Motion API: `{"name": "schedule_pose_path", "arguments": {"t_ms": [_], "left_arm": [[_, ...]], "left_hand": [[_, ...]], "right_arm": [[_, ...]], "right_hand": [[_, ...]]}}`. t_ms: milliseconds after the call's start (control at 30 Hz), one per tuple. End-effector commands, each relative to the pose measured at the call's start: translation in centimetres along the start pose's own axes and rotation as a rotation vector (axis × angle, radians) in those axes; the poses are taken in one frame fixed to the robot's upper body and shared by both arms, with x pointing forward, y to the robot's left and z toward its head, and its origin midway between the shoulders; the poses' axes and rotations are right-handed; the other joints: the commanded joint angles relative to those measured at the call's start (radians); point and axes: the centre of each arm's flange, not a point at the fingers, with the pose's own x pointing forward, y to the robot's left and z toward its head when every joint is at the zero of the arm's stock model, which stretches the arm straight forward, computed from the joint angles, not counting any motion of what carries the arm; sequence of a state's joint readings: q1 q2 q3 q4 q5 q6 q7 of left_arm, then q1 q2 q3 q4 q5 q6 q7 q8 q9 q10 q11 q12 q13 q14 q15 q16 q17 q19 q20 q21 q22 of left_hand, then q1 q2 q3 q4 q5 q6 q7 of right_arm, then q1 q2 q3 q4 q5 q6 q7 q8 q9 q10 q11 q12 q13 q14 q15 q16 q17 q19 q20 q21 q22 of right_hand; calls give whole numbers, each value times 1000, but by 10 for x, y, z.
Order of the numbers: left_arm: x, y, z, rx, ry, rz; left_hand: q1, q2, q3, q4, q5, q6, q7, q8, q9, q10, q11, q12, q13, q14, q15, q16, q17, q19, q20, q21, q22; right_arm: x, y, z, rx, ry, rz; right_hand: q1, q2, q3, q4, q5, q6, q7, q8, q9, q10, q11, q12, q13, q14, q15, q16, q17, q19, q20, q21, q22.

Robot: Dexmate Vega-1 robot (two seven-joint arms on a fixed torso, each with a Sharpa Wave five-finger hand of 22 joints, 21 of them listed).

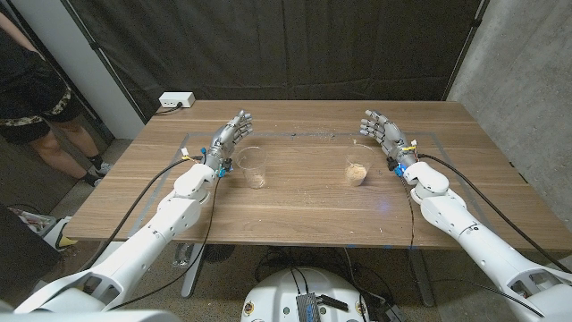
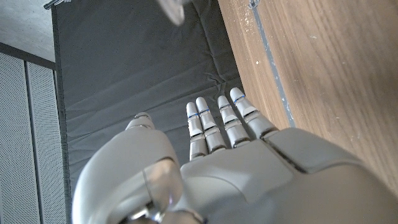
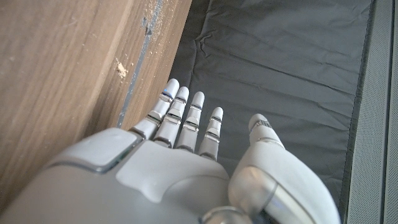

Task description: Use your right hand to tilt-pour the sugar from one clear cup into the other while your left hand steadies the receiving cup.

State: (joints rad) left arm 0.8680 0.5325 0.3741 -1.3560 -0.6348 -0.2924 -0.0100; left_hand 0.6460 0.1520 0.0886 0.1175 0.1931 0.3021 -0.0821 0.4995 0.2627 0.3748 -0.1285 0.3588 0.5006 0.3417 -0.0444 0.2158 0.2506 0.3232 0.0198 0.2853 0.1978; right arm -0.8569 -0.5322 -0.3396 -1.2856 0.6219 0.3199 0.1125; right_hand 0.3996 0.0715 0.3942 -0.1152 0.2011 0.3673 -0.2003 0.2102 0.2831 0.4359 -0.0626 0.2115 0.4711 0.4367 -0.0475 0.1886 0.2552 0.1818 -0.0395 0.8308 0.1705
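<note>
Left hand (image 1: pixel 229 136): we see it just beside the empty cup (image 1: pixel 254 166), fingers straight and together, holding nothing.
Right hand (image 1: pixel 384 131): near the sugar cup (image 1: pixel 358 165), fingers extended, holding nothing.
Wrist views: we see only the palms of the hands, the table (image 2: pixel 323 68) edge and the dark curtain (image 3: pixel 292 68); the head view gives us both cups.

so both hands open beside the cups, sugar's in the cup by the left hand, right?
Not quite. Head view: the sugar is in the cup by the right hand. The cup by the left hand looks empty. Both hands are open.
</note>
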Motion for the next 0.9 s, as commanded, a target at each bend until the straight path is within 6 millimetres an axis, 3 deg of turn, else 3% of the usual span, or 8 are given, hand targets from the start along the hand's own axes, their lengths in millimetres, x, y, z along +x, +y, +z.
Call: {"name": "schedule_pose_path", "arguments": {"t_ms": [33,900], "left_arm": [[-3,7,4,13,0,-4],[-19,7,9,30,-13,-8]], "left_hand": [[-2,-4,7,5,7,12,-3,5,3,13,1,-4,2,8,-87,10,2,6,5,2,3],[-5,-5,12,3,7,18,-1,6,2,25,0,-7,2,14,-88,11,-1,11,0,3,2]], "right_arm": [[-10,-19,6,-108,-5,5],[-60,-60,7,-224,42,-50]], "right_hand": [[0,-16,0,-4,2,-5,-2,0,0,5,-4,4,-3,6,-142,6,-1,10,-47,-9,4],[-1,-16,5,-12,-2,12,-9,8,-3,41,-19,20,-20,41,-168,21,-17,34,-66,-21,5]]}}
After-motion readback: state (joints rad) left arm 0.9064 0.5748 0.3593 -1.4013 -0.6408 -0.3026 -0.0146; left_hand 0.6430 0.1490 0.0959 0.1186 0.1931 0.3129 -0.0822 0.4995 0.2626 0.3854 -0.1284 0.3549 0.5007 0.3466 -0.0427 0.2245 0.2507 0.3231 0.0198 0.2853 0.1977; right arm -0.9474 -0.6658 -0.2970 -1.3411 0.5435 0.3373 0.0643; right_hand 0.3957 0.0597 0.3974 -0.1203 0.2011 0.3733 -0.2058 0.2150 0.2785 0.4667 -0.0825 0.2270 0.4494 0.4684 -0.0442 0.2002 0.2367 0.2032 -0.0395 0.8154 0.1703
